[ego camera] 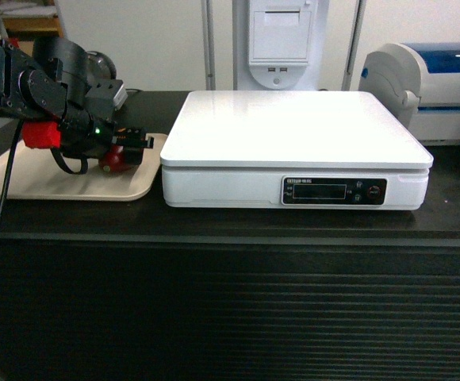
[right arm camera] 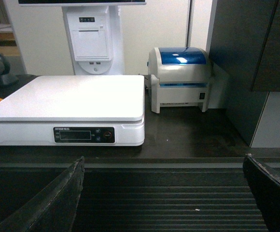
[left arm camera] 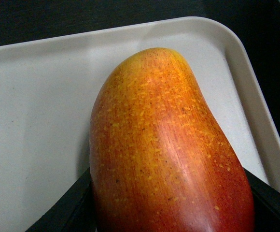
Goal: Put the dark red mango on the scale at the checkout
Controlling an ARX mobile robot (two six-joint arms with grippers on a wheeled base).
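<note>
On the dark counter (ego camera: 452,198), the left gripper (ego camera: 131,144) is closing around the mango (left arm camera: 164,150) on the beige tray (left arm camera: 29,121) beside the scale (ego camera: 293,127), while the right gripper (right arm camera: 164,193) waits wide open and empty; glossy skin might slip during lifting.

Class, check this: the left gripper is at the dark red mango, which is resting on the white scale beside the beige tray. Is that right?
Not quite. The dark red mango lies on the beige tray, not on the scale, whose platform is bare. The left wrist view shows this. The left gripper is indeed at the mango.
</note>
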